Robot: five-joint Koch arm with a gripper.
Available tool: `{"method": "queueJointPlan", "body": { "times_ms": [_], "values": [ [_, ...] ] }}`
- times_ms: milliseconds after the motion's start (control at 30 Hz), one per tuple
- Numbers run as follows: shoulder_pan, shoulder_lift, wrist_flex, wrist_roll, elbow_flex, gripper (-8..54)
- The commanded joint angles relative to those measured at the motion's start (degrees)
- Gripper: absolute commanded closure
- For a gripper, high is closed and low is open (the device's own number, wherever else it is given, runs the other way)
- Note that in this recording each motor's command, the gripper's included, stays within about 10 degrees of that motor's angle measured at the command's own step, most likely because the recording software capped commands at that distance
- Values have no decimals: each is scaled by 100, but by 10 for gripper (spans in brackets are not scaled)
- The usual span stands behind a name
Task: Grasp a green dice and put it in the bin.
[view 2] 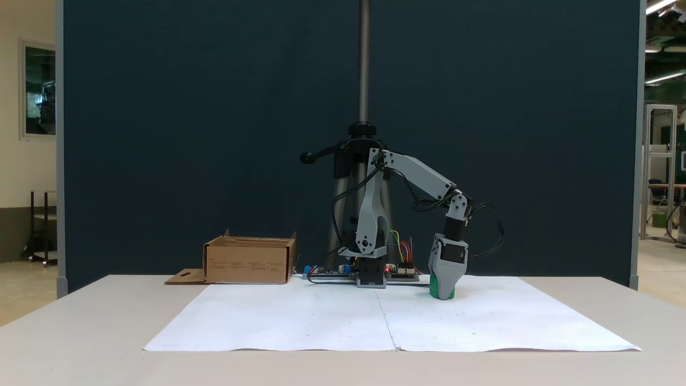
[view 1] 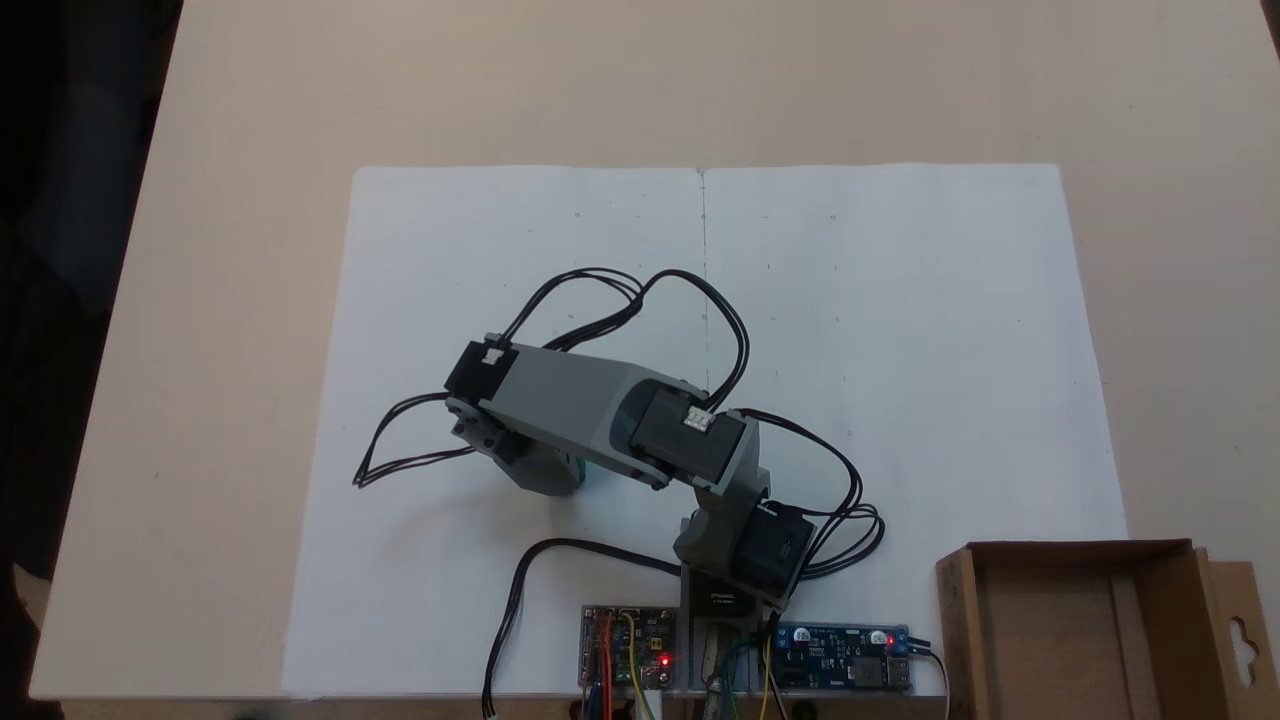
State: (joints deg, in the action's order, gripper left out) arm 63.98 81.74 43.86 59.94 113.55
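The green dice rests on the white paper, and slivers of green show on either side of a grey finger. From above, only an edge of the green dice peeks out beneath the arm. My gripper points straight down over the dice, its tips at the paper. The jaws line up one behind the other, and the forearm covers the gripper from above, so their spacing is hidden. The bin stands at the lower right, seen from the front as a brown box at the left.
White paper sheets cover the table's middle. Circuit boards and loose black cables lie beside the arm's base. The bin's flap sticks out at its side. A tripod pole rises behind the arm.
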Motion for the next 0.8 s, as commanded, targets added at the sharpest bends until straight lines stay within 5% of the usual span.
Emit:
{"method": "queueJointPlan", "body": {
  "times_ms": [0, 367, 767],
  "values": [
    [26, 334, -9, 316, -9, 316],
    [-1143, 1002, 0, -70, 9, 316],
    [-5203, 2197, -255, -2109, -475, 316]
  ]
}}
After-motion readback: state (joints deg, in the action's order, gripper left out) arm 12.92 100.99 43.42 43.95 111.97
